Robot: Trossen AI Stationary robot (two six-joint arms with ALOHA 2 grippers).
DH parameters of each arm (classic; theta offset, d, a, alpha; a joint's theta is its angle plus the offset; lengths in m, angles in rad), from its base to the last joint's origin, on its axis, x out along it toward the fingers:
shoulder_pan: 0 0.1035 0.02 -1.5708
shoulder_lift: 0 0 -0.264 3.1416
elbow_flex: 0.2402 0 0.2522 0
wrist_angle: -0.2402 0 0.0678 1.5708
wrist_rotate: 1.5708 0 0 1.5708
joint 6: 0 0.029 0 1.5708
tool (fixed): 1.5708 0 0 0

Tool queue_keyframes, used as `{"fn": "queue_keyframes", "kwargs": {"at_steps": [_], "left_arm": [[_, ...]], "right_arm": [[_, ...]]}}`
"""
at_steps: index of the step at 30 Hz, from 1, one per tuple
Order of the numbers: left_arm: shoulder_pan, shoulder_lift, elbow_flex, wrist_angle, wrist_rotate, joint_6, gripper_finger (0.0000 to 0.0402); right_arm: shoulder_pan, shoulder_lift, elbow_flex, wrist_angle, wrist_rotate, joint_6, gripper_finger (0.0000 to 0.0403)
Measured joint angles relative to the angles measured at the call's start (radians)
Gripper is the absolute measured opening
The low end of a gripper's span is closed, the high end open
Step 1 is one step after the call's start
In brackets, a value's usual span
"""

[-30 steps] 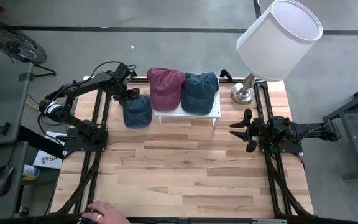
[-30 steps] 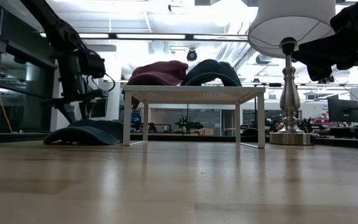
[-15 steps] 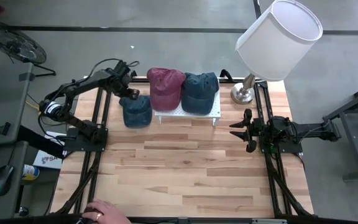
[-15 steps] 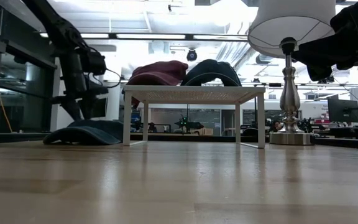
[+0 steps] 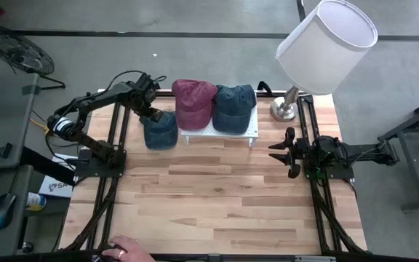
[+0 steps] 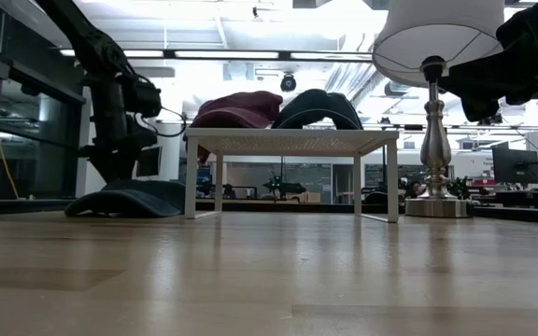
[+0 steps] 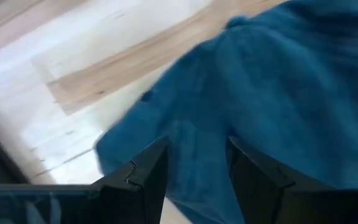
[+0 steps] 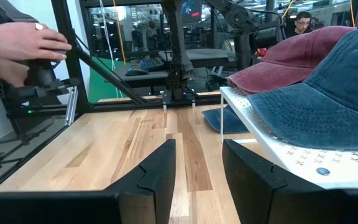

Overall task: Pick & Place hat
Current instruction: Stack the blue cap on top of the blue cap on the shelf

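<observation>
A blue hat (image 5: 161,131) lies crown up on the table, just left of a white rack (image 5: 220,133). A red hat (image 5: 193,102) and a dark blue hat (image 5: 234,108) rest on that rack. My left gripper (image 5: 151,113) points steeply down over the blue hat's far part. In the left wrist view the gripper (image 7: 197,165) is open, and the hat's cloth (image 7: 278,93) shows in the gap between its fingers. In the low view the gripper (image 6: 110,166) stands just above the hat (image 6: 129,198). My right gripper (image 5: 278,151) waits open and level at the right edge.
A lamp with a white shade (image 5: 326,44) and a metal base (image 5: 286,109) stands at the far right corner beside the rack. A person's hand (image 5: 122,253) shows at the near edge. Bare wood (image 5: 224,196) fills the table's near half.
My left gripper has rolled about the line it points along while staying over the blue hat's far part. Its fingers now line up differently over the cloth. The hat has not moved.
</observation>
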Motion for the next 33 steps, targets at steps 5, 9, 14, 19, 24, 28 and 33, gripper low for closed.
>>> {"fn": "queue_keyframes", "kwargs": {"at_steps": [5,9,14,19,24,28,33], "left_arm": [[-0.021,0.041,-0.001,0.010,-0.075,-0.001,0.0156],[-0.045,0.083,-0.001,0.012,-0.112,0.000,0.0156],[-0.069,0.151,-0.001,0.009,-0.150,0.018,0.0156],[-0.087,0.192,0.003,0.000,-0.177,0.018,0.0156],[-0.087,0.196,0.003,0.000,-0.189,0.012,0.0155],[-0.088,0.196,0.002,0.004,-0.194,-0.001,0.0134],[-0.088,0.197,0.001,0.006,-0.210,-0.009,0.0076]], "right_arm": [[0.000,0.000,0.000,0.000,0.000,0.000,0.0126],[0.000,0.000,0.000,0.000,0.000,0.000,0.0126],[0.000,0.000,0.000,0.000,0.000,0.000,0.0126],[0.000,0.000,0.000,0.000,0.000,0.000,0.0126],[0.000,0.000,0.000,0.000,0.000,0.000,0.0126],[0.000,0.000,0.000,0.000,0.000,0.000,0.0126],[0.000,0.000,0.000,0.000,0.000,0.000,0.0126]]}}
